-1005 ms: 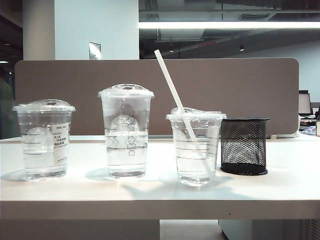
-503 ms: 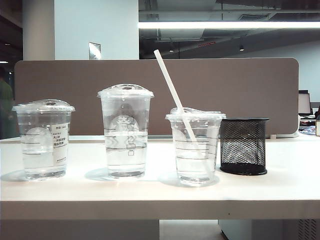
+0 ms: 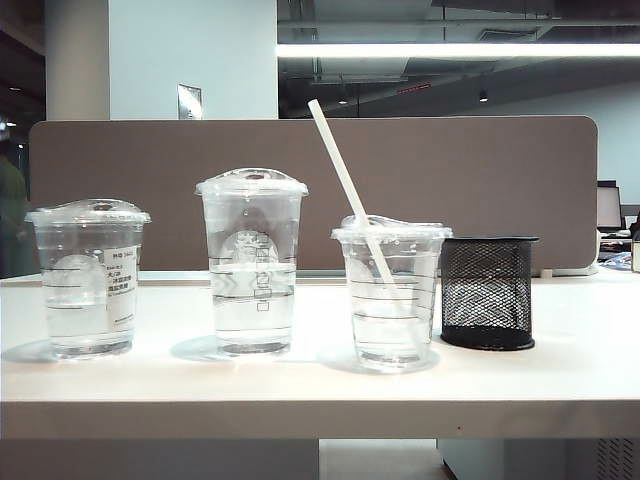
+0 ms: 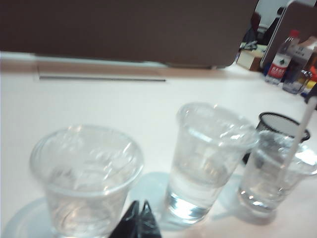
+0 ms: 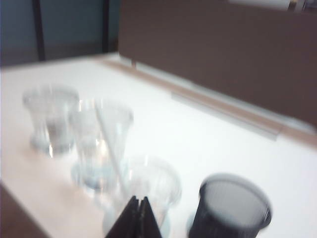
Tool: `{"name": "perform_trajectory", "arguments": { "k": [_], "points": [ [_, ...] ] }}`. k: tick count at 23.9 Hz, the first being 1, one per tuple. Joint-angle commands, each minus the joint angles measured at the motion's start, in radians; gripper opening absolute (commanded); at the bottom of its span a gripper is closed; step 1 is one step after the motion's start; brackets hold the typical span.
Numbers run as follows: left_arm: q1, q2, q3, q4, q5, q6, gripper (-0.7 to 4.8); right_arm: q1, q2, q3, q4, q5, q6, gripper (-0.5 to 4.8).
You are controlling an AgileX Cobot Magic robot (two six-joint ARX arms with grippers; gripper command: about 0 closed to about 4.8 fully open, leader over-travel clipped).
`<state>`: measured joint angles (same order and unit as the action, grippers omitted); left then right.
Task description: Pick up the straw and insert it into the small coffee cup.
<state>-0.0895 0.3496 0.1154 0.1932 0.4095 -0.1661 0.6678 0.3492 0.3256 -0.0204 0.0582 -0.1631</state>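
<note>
Cups (image 3: 252,260) crowded — table (image 3: 560,385) front open.

On the white table (image 3: 560,385), the small coffee cup (image 3: 391,295) stands with the straw (image 3: 345,180) through its domed lid, the straw's upper end leaning away toward the tall cup (image 3: 252,262). The tall cup stands apart from the small coffee cup, and the labelled cup (image 3: 88,278) farther beyond it. A black mesh holder (image 3: 488,292) sits just beside the small coffee cup, slightly behind. Both grippers appear only in their own wrist views.
</note>
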Motion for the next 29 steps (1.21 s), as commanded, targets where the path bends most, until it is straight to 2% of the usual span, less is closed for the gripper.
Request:
{"name": "perform_trajectory", "arguments": {
  "k": [1, 6, 11, 20, 27, 28, 29],
  "points": [
    [0.001, -0.002, -0.023, -0.020, -0.067, 0.041, -0.04, -0.001, -0.011, -0.082, 0.074, 0.004, 0.049, -0.08],
    [0.001, -0.002, -0.023, -0.142, -0.156, 0.065, -0.04, 0.000, -0.011, -0.160, 0.099, 0.004, 0.094, -0.08],
    [0.001, -0.002, -0.023, -0.189, -0.239, 0.063, -0.04, 0.000, -0.011, -0.197, 0.083, 0.003, 0.136, -0.08],
    [0.001, -0.002, -0.023, -0.188, -0.237, 0.061, -0.04, 0.000, -0.010, -0.205, -0.159, 0.003, 0.141, 0.03],
    [0.001, -0.002, -0.023, -0.188, -0.237, 0.061, -0.04, 0.000, -0.016, -0.206, -0.193, 0.008, 0.137, 0.03],
    [0.001, -0.002, -0.023, -0.188, -0.237, 0.061, -0.04, 0.000, -0.045, -0.213, -0.188, 0.034, 0.123, 0.03],
    [0.001, -0.003, -0.023, -0.188, -0.237, 0.061, -0.04, -0.008, -0.095, -0.225, -0.185, 0.106, 0.107, 0.03]
  ]
}}
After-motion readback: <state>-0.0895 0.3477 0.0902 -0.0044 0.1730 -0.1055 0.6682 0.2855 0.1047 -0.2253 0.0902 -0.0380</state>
